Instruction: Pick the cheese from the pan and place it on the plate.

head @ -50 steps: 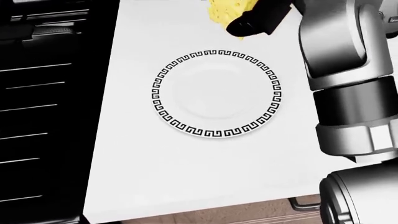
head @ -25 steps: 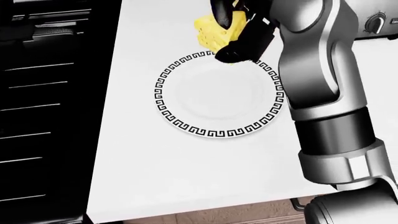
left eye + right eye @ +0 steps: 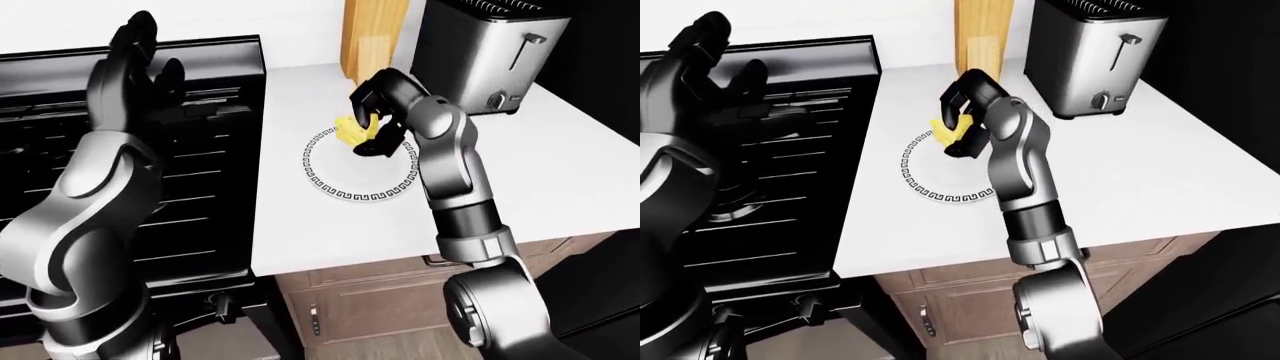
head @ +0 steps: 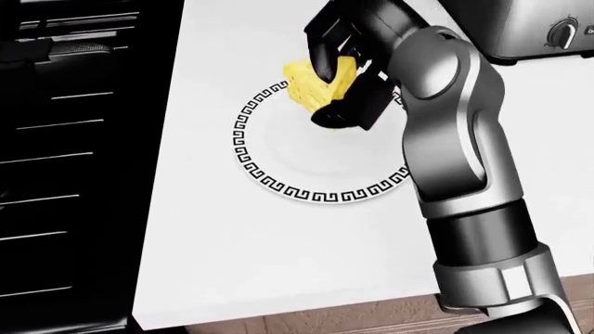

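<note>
The yellow cheese [image 4: 308, 86] is held in my right hand [image 4: 336, 76], whose black fingers close round it. The hand holds it just above the top part of the white plate [image 4: 287, 160] with the black key-pattern rim, which lies on the white counter. The cheese also shows in the left-eye view [image 3: 352, 131] over the plate [image 3: 345, 184]. My left hand [image 3: 130, 64] is raised high over the black stove at the left, fingers spread and empty. The pan is not clearly seen.
A black stove [image 3: 200, 157] fills the left. A steel toaster [image 3: 480, 52] stands at the counter's top right, and a wooden block [image 3: 372, 34] stands beside it. The counter edge [image 4: 306, 313] runs along the bottom, with wooden cabinets below.
My right hand has come down and left with the cheese, from beyond the plate's top rim to over the plate's upper part. The plate has not moved.
</note>
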